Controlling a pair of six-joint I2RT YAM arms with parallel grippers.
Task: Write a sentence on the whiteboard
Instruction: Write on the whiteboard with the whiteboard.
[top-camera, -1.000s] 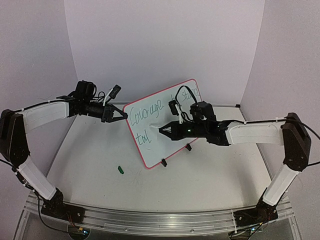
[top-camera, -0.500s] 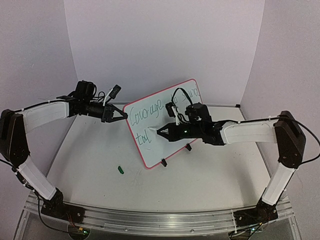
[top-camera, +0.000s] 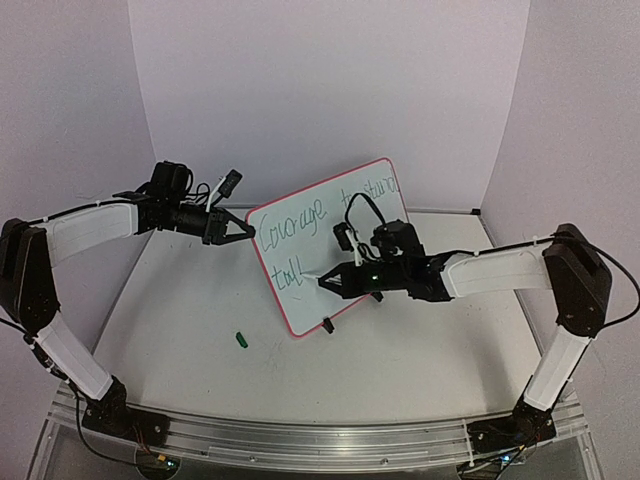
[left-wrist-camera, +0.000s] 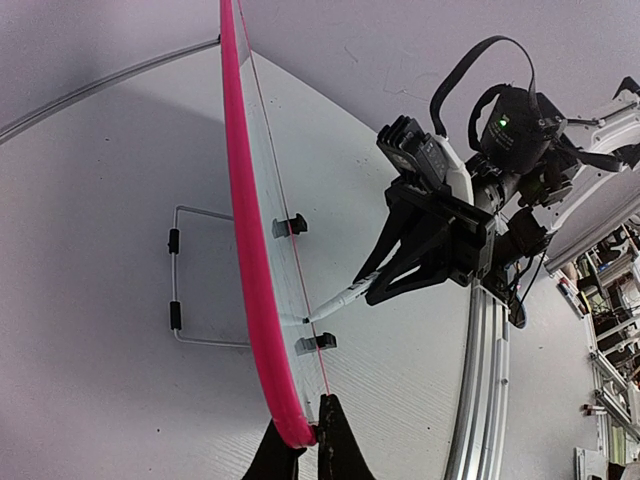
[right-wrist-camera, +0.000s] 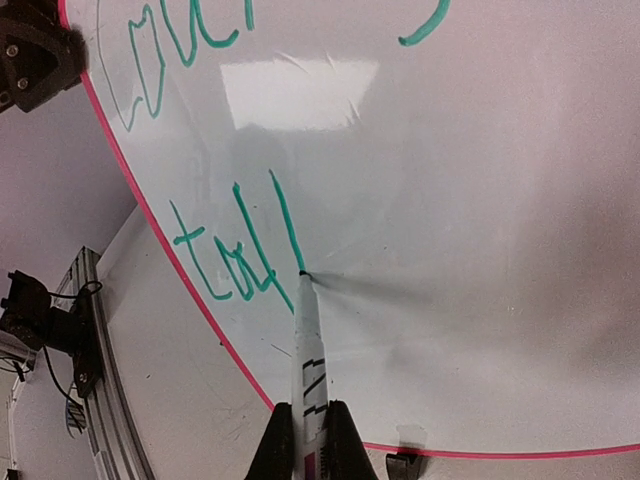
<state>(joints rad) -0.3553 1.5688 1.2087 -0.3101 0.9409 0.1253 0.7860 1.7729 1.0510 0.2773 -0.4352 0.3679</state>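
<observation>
We see the left gripper (top-camera: 248, 232) clamped on the left edge of the whiteboard (top-camera: 312, 254). The board stands on its black feet (top-camera: 327, 324) at the middle of the table (top-camera: 200, 310), its face turned toward the right arm. The right gripper (top-camera: 328, 281) is closed around a white marker (right-wrist-camera: 307, 345), whose tip touches the board at the foot of the last stroke of "tall" (the second line of the green sentence (top-camera: 295, 226)). A small green piece (top-camera: 240, 339) lies on the table near the board's lower corner.
</observation>
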